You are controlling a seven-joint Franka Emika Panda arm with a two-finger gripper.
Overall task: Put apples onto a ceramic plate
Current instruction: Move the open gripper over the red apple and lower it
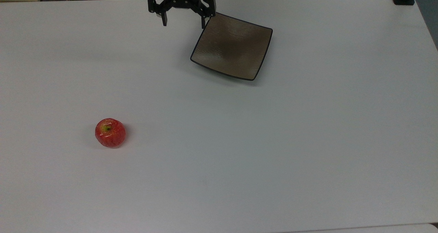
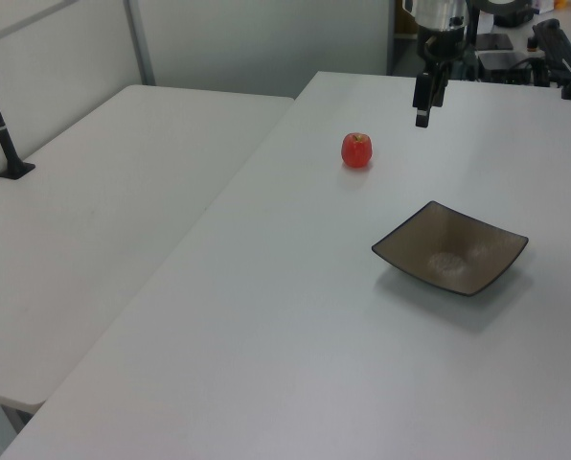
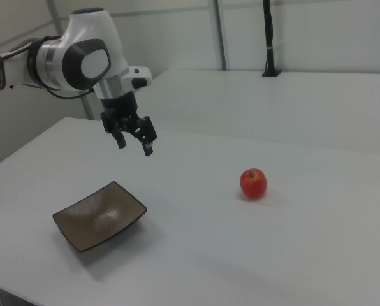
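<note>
Gripper: the gripper hangs high above the table, its 2 fingers spread wide with nothing between them; in the right view it sits above and just beyond the plate's far edge, well clear of the surface

Apple: 1 small red apple sits upright on the bare table, stem dimple up, at the top view's lower left; in the left view it is far up the table, in the right view it stands to the right of the plate

Plate: the ceramic plate lies flat and bare, turned cornerwise, near the top view's upper edge; the left view and right view both show nothing on it

Gap: apple and plate are well apart, with open tabletop between them, so the carry looks like a long, unobstructed sweep

Stage: by my read the job is at its start, apple not yet picked, arm poised for the reach

Why open: the wide spread suits the round fruit, ready to drop over it from above

Watch for: a glossy round skin may slip or roll if the fingers close off-centre
</note>
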